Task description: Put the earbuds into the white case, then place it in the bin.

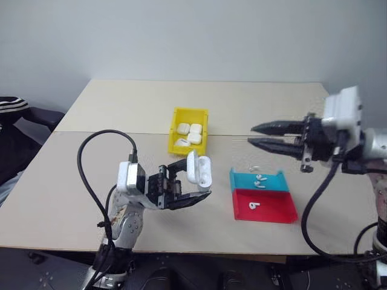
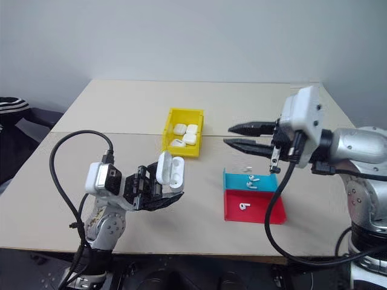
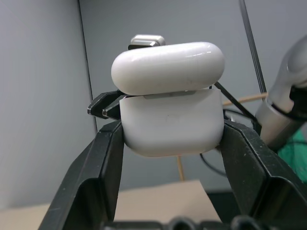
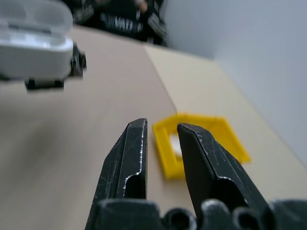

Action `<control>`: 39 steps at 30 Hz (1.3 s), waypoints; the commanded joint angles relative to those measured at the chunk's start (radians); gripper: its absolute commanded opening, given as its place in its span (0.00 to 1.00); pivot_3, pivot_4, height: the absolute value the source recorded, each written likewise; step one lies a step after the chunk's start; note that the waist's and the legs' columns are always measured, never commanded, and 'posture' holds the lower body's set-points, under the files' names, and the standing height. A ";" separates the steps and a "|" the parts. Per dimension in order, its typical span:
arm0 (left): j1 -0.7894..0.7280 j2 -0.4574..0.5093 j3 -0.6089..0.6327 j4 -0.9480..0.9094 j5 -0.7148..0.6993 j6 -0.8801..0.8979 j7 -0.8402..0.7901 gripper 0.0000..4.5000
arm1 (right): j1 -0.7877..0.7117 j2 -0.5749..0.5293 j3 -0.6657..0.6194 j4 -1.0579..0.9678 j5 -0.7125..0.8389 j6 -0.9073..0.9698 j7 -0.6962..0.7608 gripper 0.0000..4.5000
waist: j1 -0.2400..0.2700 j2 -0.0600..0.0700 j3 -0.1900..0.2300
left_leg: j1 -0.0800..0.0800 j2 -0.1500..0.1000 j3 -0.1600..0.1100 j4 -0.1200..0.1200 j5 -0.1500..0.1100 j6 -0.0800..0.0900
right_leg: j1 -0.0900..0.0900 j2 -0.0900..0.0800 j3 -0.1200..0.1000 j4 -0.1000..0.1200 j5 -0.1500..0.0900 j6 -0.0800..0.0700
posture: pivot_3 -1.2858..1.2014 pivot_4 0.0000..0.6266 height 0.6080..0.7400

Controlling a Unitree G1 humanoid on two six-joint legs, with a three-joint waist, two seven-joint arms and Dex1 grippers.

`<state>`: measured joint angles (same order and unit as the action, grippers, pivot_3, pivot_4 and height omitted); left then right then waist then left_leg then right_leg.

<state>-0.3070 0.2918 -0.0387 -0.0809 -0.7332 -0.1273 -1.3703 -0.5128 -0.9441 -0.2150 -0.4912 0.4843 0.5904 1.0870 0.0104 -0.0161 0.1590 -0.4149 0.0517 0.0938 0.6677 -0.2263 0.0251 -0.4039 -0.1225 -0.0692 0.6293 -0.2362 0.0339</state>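
Note:
The white case [image 1: 199,169] hangs above the table's front left-centre with its lid flipped open, and my left gripper [image 1: 199,179] is shut on its body. The left wrist view shows the case [image 3: 170,120] pinched between both fingers. My right gripper [image 1: 252,135] is raised at the right, pointing left toward the case, open by a narrow gap with nothing seen between the fingers. A few earbuds [image 1: 260,179] lie in the teal tray [image 1: 239,179], one more [image 1: 254,205] in the red tray [image 1: 278,211]. The yellow bin [image 1: 175,130] stands behind, at mid-table.
Several white cases [image 1: 190,134] lie inside the bin. A small white piece [image 1: 254,167] rests on the table just behind the teal tray. A person in dark striped clothing [image 1: 12,109] sits off the table's left edge. Black cables [image 1: 91,157] loop from both wrists.

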 commanded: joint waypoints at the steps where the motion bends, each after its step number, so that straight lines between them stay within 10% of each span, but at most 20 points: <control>1: 0.013 0.040 0.038 0.033 0.022 -0.044 -0.067 0.61 | 0.043 -0.085 0.047 0.025 -0.110 -0.092 0.022 0.31 | -0.002 0.000 0.000 | 0.000 0.000 0.000 0.000 0.000 0.000 | 0.000 0.000 0.000 0.000 0.000 0.000 | 0.52 0.24 1.00; 15: 0.105 0.030 0.042 0.006 0.070 -0.098 -0.050 0.61 | -0.070 -0.179 0.526 0.249 -0.524 -0.471 0.283 0.31 | -0.009 0.000 0.000 | 0.001 0.000 -0.002 0.000 0.000 0.000 | -0.001 0.000 0.001 0.000 0.000 0.000 | 0.52 0.24 1.00; 18: 0.117 0.026 0.035 -0.007 0.086 -0.103 -0.031 0.61 | -0.120 -0.137 0.587 0.309 -0.575 -0.509 0.324 0.52 | -0.008 0.000 0.000 | 0.000 0.000 -0.001 0.000 0.000 0.000 | -0.001 0.000 0.001 -0.001 0.000 0.000 | 0.52 0.24 1.00; 39: 0.161 0.031 0.032 -0.052 0.111 -0.111 0.020 0.61 | -0.150 0.002 0.679 0.336 -0.714 -0.461 0.389 0.58 | -0.002 0.000 0.000 | 0.000 0.000 0.002 0.000 0.000 0.000 | 0.000 0.000 0.001 0.000 0.000 0.000 | 0.52 0.24 1.00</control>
<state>-0.1459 0.3230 -0.0033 -0.1014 -0.6249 -0.2158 -1.3567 -0.6529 -0.9441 0.4655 -0.1451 -0.2188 0.1367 1.4756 0.0082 -0.0157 0.1588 -0.4147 0.0521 0.0962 0.6675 -0.2260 0.0247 -0.4044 -0.1227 -0.0686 0.6292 -0.2362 0.0340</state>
